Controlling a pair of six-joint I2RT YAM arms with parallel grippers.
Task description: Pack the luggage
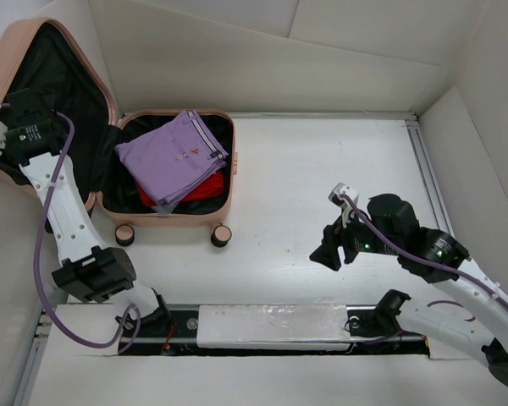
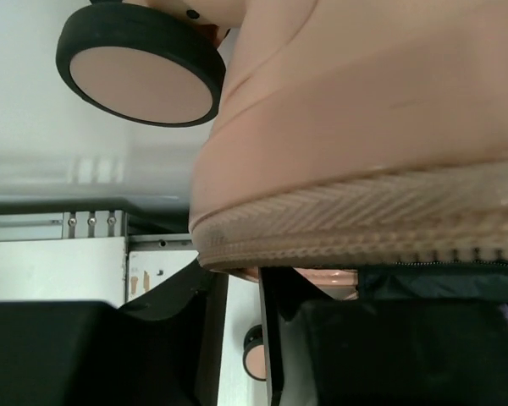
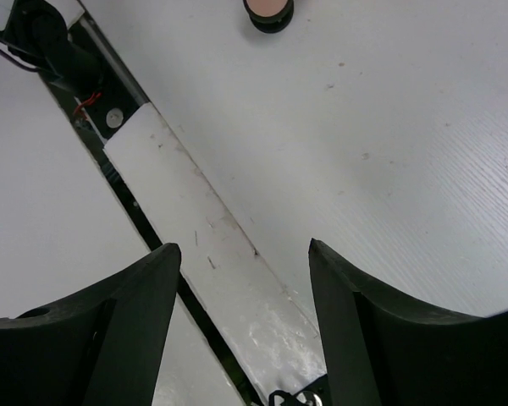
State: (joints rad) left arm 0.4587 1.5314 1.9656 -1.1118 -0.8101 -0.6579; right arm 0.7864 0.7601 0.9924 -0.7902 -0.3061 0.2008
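Observation:
The salmon-pink luggage (image 1: pixel 165 216) lies open at the far left. Its base holds folded purple clothes (image 1: pixel 173 154) over a red garment (image 1: pixel 199 190). Its black-lined lid (image 1: pixel 68 93) stands raised at the left. My left gripper (image 1: pixel 13 144) is at the lid's outer left edge. In the left wrist view the lid's zipper rim (image 2: pixel 364 220) crosses the fingertips of that gripper (image 2: pixel 244 279); the jaws are nearly together on the rim. My right gripper (image 1: pixel 330 254) hangs open and empty over the bare table, right of the luggage; it also shows in the right wrist view (image 3: pixel 245 254).
Two luggage wheels (image 1: pixel 124 234) (image 1: pixel 223 234) face the near edge; one wheel shows in the right wrist view (image 3: pixel 269 10). White walls enclose the table. A white strip and black slot (image 1: pixel 271 326) run along the near edge between the arm bases.

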